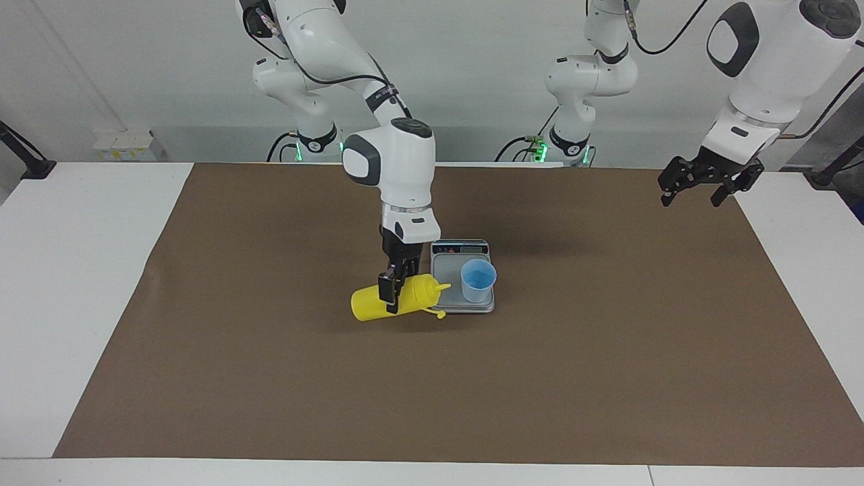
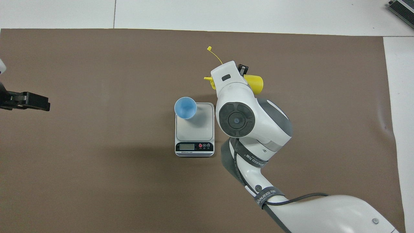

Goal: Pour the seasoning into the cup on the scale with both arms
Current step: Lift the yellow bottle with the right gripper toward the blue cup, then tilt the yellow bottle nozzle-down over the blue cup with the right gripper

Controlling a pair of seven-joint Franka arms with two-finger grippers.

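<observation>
The yellow seasoning bottle (image 1: 368, 304) lies on its side in the air, with my right gripper (image 1: 393, 297) shut around its middle from above. Its nozzle points at the light-blue cup (image 1: 478, 280) and reaches over the edge of the scale (image 1: 445, 287) toward the right arm's end. The cap strap hangs below the nozzle. The cup stands upright on a corner of the weighing plate. In the overhead view the right wrist hides most of the bottle (image 2: 255, 84); the cup (image 2: 185, 108) and scale (image 2: 200, 127) show fully. My left gripper (image 1: 692, 196) waits open over the mat at the left arm's end.
A brown mat (image 1: 270, 378) covers most of the white table (image 1: 67, 270). The scale's display strip (image 2: 194, 147) faces the robots. Nothing else lies on the mat.
</observation>
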